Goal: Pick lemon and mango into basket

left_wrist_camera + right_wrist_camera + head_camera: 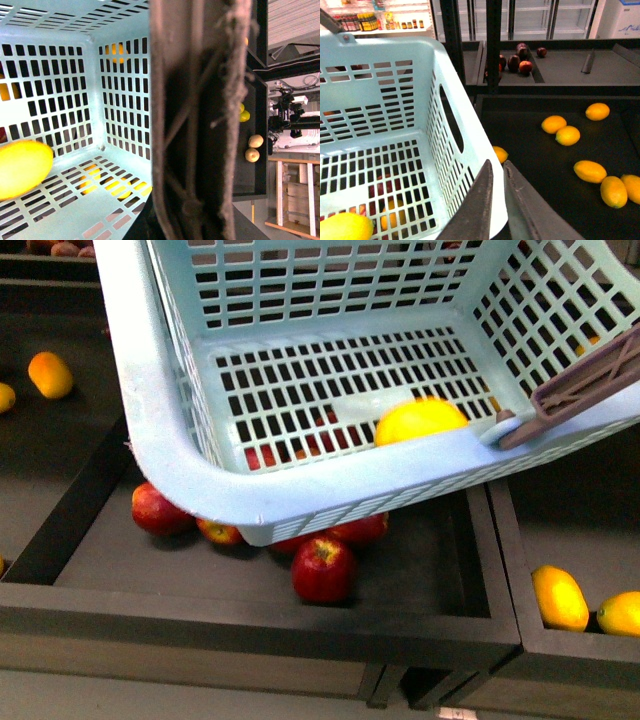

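Note:
The teal basket [200, 490] hangs tilted above the fruit trays, its grey-brown handle [590, 375] at the right. A bright yellow lemon [420, 420] lies on its slotted floor, also visible in the left wrist view as the lemon [22, 167] and in the right wrist view as the lemon [345, 227]. My left gripper [185, 215] is shut on the handle [200, 110], which fills that view. My right gripper [496, 166] is shut and empty, just outside the basket wall [455, 165]. Elongated orange-yellow mangoes [590, 171] lie in the dark tray beyond it, one mango [560, 597] at the front right.
Red apples [323, 568] lie in the dark tray [250, 625] under the basket. Rounder yellow-orange fruits [561, 130] sit farther back in the right tray. Orange-yellow fruit [50, 374] lies in the left tray. Dark shelf posts [492, 45] stand behind.

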